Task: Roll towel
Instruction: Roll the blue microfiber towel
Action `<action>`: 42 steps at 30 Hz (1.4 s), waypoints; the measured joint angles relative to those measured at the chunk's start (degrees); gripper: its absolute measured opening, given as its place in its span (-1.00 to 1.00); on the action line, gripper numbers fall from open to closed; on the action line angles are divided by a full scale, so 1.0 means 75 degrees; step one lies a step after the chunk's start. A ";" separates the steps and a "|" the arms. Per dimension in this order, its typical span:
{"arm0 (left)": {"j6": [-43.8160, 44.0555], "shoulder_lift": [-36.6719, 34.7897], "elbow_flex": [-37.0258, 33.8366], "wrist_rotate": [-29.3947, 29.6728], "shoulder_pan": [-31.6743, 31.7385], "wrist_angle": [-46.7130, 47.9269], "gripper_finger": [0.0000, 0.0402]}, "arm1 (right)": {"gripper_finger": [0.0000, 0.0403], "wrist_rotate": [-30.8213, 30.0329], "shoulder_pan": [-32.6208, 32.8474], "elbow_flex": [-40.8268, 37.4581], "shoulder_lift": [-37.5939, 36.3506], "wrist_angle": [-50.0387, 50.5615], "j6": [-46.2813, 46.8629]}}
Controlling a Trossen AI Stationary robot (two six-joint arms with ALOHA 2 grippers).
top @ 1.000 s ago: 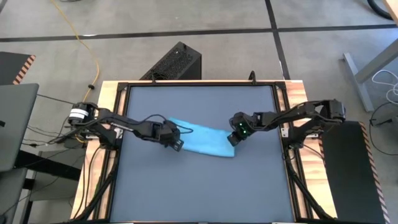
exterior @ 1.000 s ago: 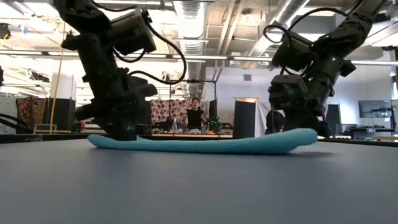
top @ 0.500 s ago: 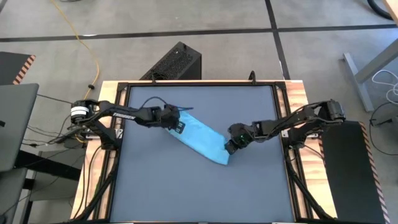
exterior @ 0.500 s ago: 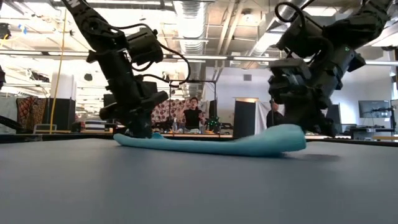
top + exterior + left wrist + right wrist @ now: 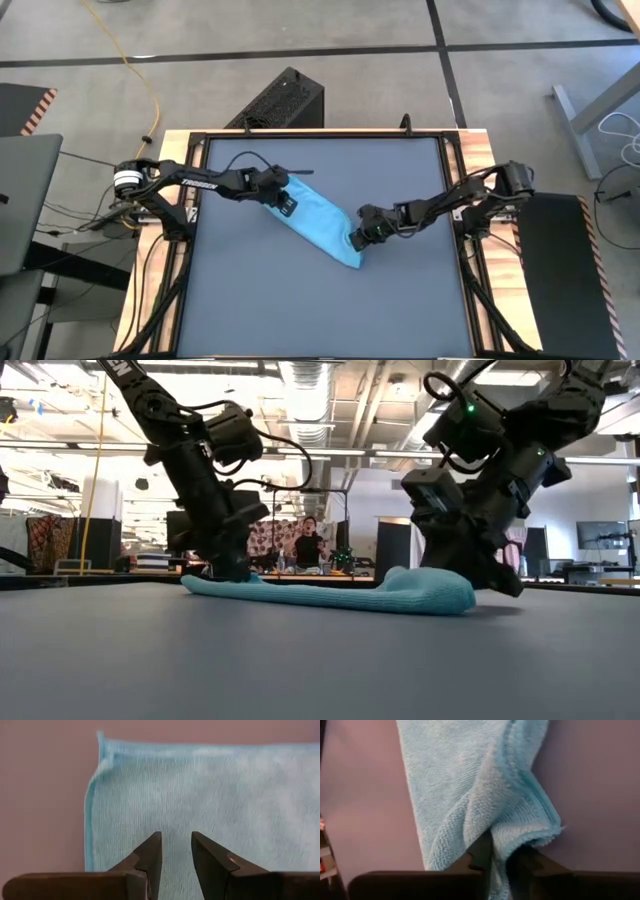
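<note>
The sky-blue towel (image 5: 318,225) lies as a narrow folded strip, slanting from far left to near right across the dark tabletop (image 5: 320,310). My left gripper (image 5: 284,203) is down on its far-left end (image 5: 210,785). My right gripper (image 5: 357,238) is at its near-right end, where the cloth is bunched into a low hump (image 5: 430,590) resting on the table. The strip between the two ends lies flat (image 5: 320,596). My left gripper has its fingertips (image 5: 156,845) set on the towel's far-left end, close behind the hemmed corner (image 5: 100,765), with a narrow strip of cloth (image 5: 176,865) between them. The fingers slant down from the table's left. That end lies flat on the table. My right gripper pinches a raised fold (image 5: 500,845) of the towel's near-right end between its two fingers (image 5: 479,855), several layers thick. The fingers slant down from the table's right. The bunched end (image 5: 535,825) rests on the table, slack.
A black box (image 5: 283,100) stands on the floor beyond the far edge and a laptop (image 5: 25,200) sits off the left side. The near half of the tabletop is bare. A person (image 5: 313,545) stands far off in the room.
My left gripper has gone toward the far edge, dragging the towel's left end with it. My right gripper has gone toward the near edge and leftward with the right end. The towel has turned from lying across the table to slanting; its raised right end has sunk into a hump.
</note>
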State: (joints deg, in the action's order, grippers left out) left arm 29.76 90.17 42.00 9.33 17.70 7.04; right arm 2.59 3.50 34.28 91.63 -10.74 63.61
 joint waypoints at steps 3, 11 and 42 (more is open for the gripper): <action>0.0067 -0.0001 0.0000 -0.0004 -0.0006 0.0101 -0.53 | -0.39 0.0003 -0.0118 0.0001 -0.0131 0.0361 -0.0173; 0.0278 -0.0006 0.0000 0.0138 -0.0007 0.0362 -0.54 | 0.05 -0.0165 -0.0662 -0.0007 -0.0763 0.1385 -0.1488; 0.6918 -0.0014 0.0534 0.3352 -0.4210 -0.1199 -0.54 | -0.25 0.2392 -0.2870 0.0005 -0.2218 0.0941 -0.5609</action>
State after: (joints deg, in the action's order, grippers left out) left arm 81.64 90.06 46.00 34.47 -13.87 -1.95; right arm 20.53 -18.03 34.32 74.99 -3.68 21.55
